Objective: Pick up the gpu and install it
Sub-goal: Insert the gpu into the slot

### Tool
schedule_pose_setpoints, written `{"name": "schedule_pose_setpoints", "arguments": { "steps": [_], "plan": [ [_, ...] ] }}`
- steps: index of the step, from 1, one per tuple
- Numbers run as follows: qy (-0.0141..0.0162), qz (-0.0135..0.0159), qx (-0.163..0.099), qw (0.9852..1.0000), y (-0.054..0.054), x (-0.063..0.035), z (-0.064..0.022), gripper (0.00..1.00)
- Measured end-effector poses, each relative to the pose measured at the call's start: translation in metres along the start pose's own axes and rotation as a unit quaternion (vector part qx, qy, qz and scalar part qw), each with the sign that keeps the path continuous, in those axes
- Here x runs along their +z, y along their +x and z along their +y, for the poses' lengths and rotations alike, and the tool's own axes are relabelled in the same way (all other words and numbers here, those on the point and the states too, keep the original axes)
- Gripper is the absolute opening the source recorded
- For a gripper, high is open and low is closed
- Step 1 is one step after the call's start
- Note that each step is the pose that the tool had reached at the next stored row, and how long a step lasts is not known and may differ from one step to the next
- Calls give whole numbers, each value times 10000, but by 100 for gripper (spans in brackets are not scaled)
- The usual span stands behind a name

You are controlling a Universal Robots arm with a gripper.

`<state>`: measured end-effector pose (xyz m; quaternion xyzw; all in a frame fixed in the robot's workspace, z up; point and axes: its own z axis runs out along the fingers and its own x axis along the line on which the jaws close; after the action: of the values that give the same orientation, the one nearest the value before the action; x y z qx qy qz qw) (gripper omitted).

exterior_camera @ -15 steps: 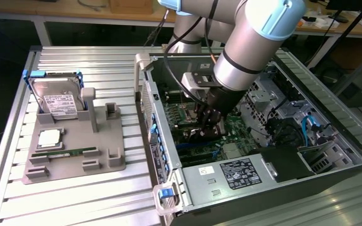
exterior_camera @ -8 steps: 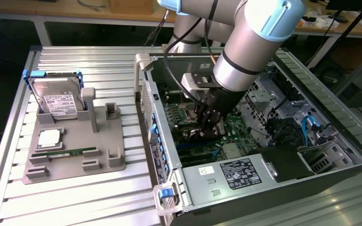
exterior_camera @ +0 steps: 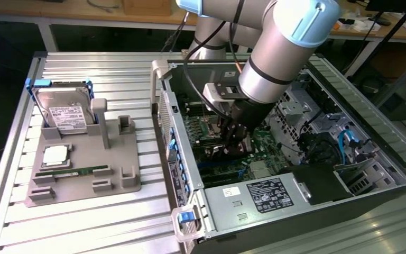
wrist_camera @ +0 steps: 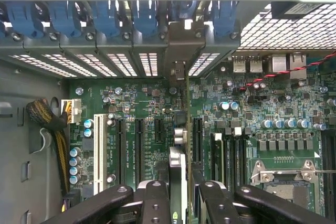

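My gripper [exterior_camera: 232, 138] reaches down into the open computer case [exterior_camera: 188, 174], over the green motherboard [exterior_camera: 266, 140]. In the wrist view the gripper [wrist_camera: 181, 203] is shut on the gpu [wrist_camera: 180, 148], a thin card seen edge-on and standing upright between the black fingers [wrist_camera: 155, 203]. The card's silver end bracket [wrist_camera: 178, 45] lies against the case's rear slot openings, under the blue clips [wrist_camera: 142, 17]. The card lines up with the row of black expansion slots [wrist_camera: 139, 145]. Whether its edge sits in a slot I cannot tell.
On the exterior view's left, a grey holder [exterior_camera: 83, 169] carries a silver hard drive [exterior_camera: 65, 108], a CPU [exterior_camera: 55, 154] and a green RAM stick [exterior_camera: 72, 172]. The power supply [exterior_camera: 259, 198] fills the case's near corner. Cables [wrist_camera: 50, 124] and the CPU socket [wrist_camera: 286, 174] flank the card.
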<state>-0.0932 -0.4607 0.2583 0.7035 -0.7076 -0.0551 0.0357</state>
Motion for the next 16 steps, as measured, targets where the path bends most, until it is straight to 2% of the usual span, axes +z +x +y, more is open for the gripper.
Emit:
{"name": "schedule_pose_setpoints", "arguments": {
  "steps": [10, 11, 12, 13, 14, 16],
  "plan": [
    [-2, -2, 0, 10000, 0, 2, 0, 27],
    [-15, -1, 0, 10000, 0, 1, -4, 27],
    [-46, -2, 1, 10000, -1, 1, -10, 27],
    [-62, -2, 2, 10000, -1, 1, -13, 27],
    [-75, -2, 2, 10000, 0, 0, -14, 27],
    [-78, -1, 4, 10000, 0, 0, -13, 27]
  ]
}}
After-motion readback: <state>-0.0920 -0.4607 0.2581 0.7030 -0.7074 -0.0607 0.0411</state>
